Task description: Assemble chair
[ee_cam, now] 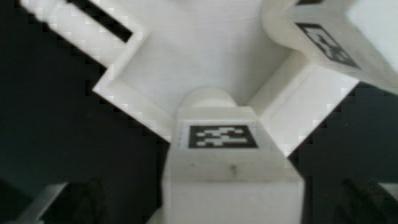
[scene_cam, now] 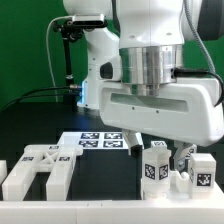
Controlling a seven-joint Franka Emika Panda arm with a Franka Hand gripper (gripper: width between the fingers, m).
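Bare table (scene_cam: 105,185) lies open at lower centre, between the frame part (scene_cam: 30,175) at lower left and tagged blocks (scene_cam: 156,168) at lower right.

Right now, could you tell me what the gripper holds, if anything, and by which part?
Nothing: a tagged white chair part sits within the gripper, but the fingers do not touch it.

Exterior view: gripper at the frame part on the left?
No, the gripper sits by the tagged upright parts on the exterior view's right, away from the frame part.
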